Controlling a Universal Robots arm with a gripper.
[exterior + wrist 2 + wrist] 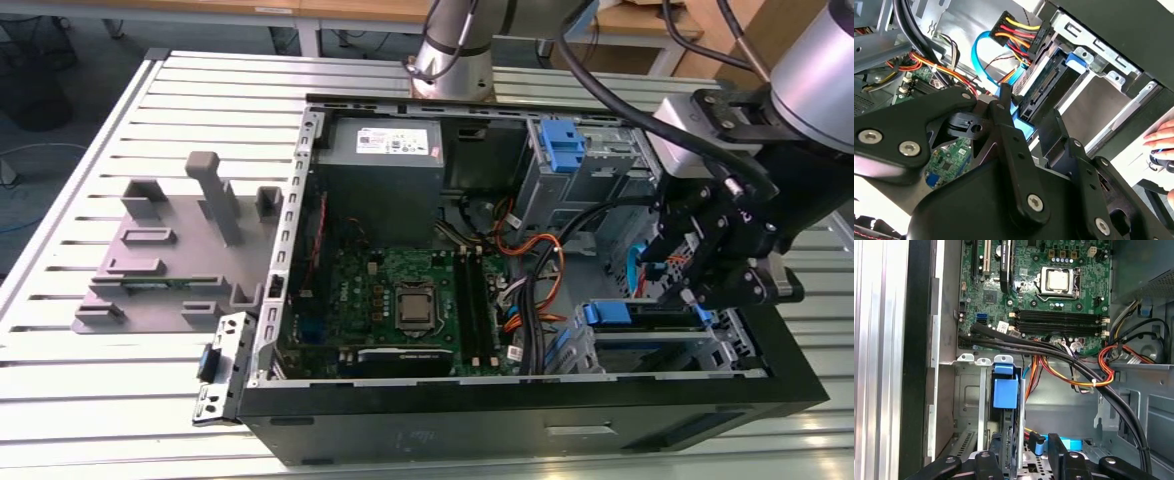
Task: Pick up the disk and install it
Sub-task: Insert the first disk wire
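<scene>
Slatted metal tabletop [120, 390] carries an open black computer case [534, 420], and we see the arm's gripper [707, 265] hanging over the case's drive bays at about three o'clock from the green motherboard [400, 300] in the exterior view. At the case's twelve o'clock sits the grey power supply box [384, 160], with a tall blue latch [563, 145] at its three o'clock. A grey plastic fixture [167, 250] lies on the table right beside the case, at its nine o'clock.

We find the disk [1005, 440] standing on edge in the metal drive cage [969, 405] in the first wrist view, its blue carrier tab [1005, 392] toward the motherboard. In that view the two black fingers [988, 462] stand on either side of the disk's near end, set narrowly apart, just about the disk's thickness. We cannot say for sure that the pads press on it; they look to be touching or just beside it. In the second wrist view the disk's connector end [1041, 87] faces a bundle of red, yellow and black power wires [1016, 32] and a blue data cable [986, 50], with the gripper's black linkage [1004, 135] just in front.

A person's hand [1161, 142] rests beyond the case edge in the second wrist view.
</scene>
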